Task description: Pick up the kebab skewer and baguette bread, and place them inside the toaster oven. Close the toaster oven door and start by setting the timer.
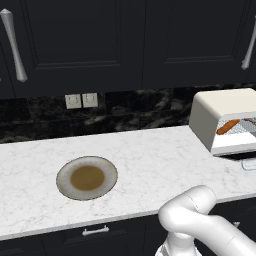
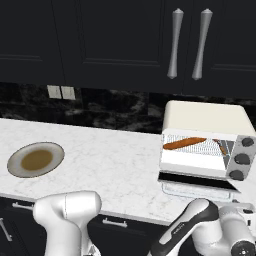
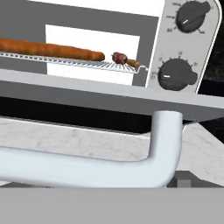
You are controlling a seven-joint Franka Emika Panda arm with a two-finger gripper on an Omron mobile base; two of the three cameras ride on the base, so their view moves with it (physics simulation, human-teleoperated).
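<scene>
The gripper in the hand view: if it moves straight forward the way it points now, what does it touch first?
Probably the door handle, the pale bar lying closest across the view. Behind it lies the open oven door. Depth is unclear.

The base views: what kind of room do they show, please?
Most likely a home kitchen, rendered. A white marble counter runs under dark cabinets; on it stand a toaster oven, open, with a baguette on its rack, and a plate.

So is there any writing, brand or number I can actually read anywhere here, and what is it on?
No readable text anywhere.
Toaster oven dials: tiny marks ring them, too blurred to read.
Wall outlets: blank, no lettering.
Plate: no markings.
</scene>
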